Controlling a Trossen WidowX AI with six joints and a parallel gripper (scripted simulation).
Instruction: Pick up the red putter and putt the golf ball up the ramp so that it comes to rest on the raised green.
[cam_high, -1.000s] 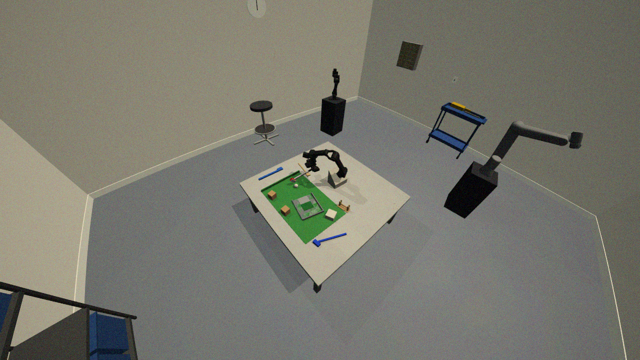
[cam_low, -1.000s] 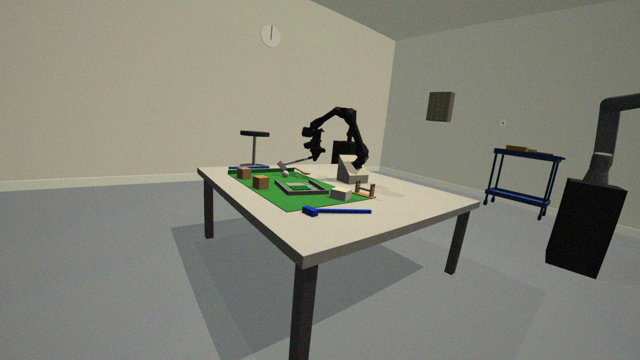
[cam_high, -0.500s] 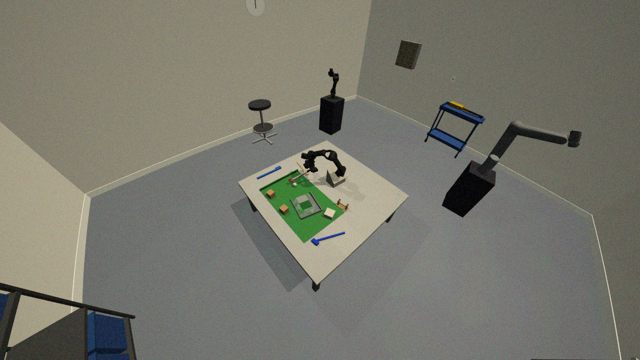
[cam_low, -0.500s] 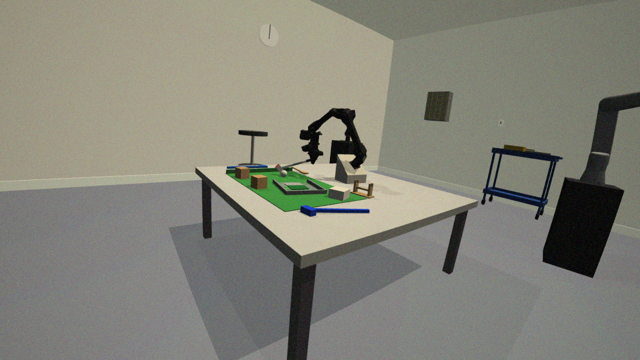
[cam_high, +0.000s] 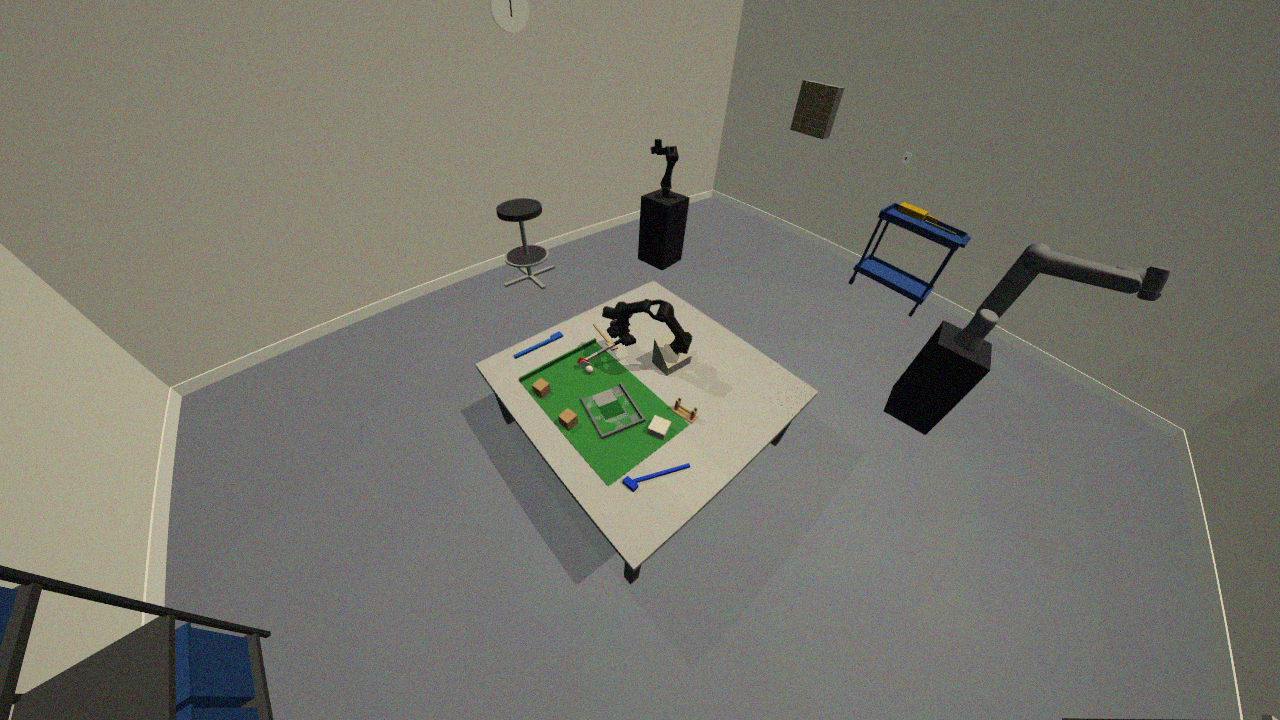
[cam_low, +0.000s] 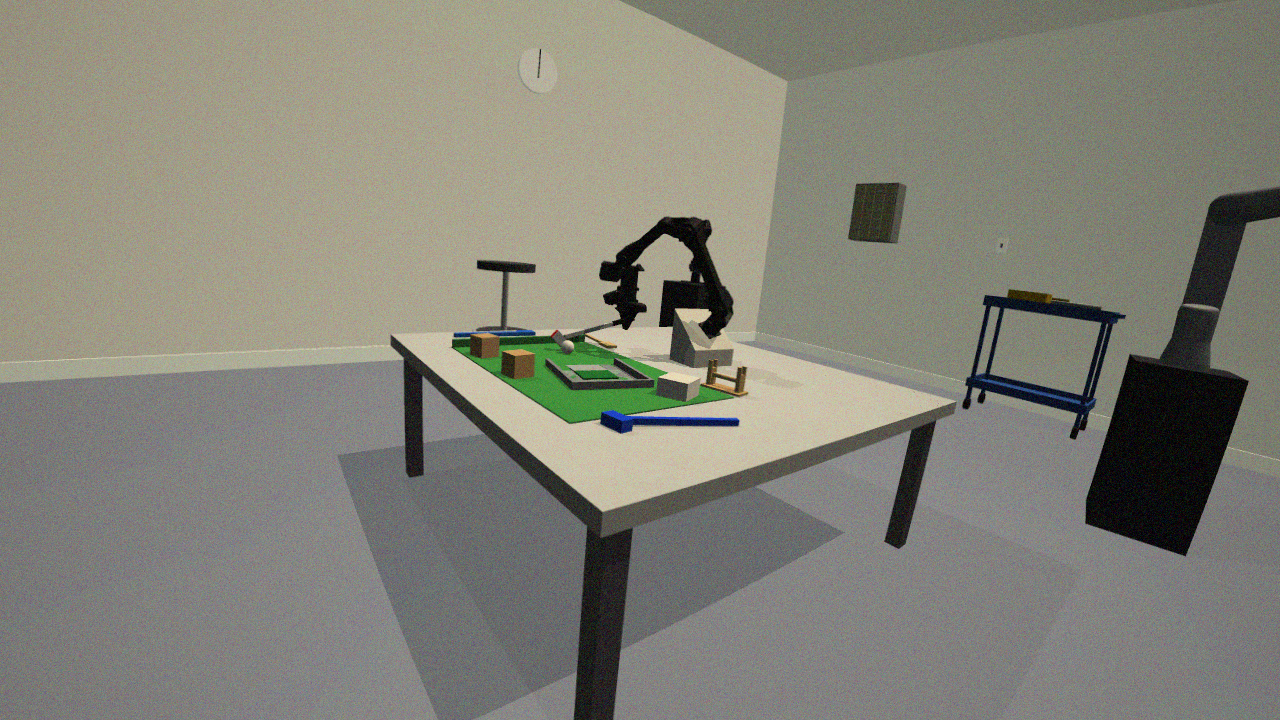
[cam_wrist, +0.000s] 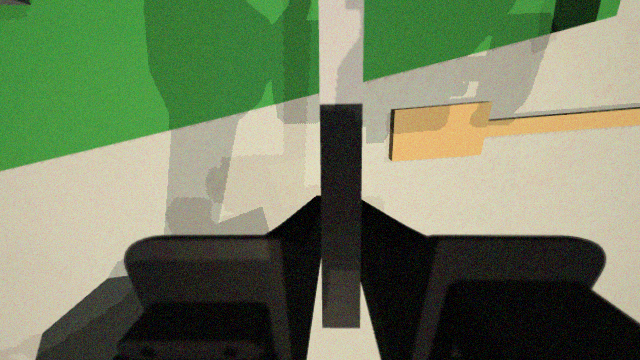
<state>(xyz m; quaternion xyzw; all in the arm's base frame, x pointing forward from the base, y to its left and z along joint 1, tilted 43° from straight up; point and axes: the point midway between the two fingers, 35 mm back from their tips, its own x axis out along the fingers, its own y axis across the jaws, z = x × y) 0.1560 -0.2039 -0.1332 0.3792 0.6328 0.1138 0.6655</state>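
Note:
My gripper is shut on the dark grip of the red putter. Its pale shaft slants down toward the mat, and its head with the red face is low beside the white golf ball. I cannot tell whether head and ball touch. The ball is on the green mat, near its far end. The raised green is inside a grey-walled frame at the middle of the mat, with no ball on it. Head and ball are outside the wrist view.
Two orange-brown blocks and a white block stand on the mat around the frame. A small wooden rack is beside it. Blue clubs and a tan club lie on the table.

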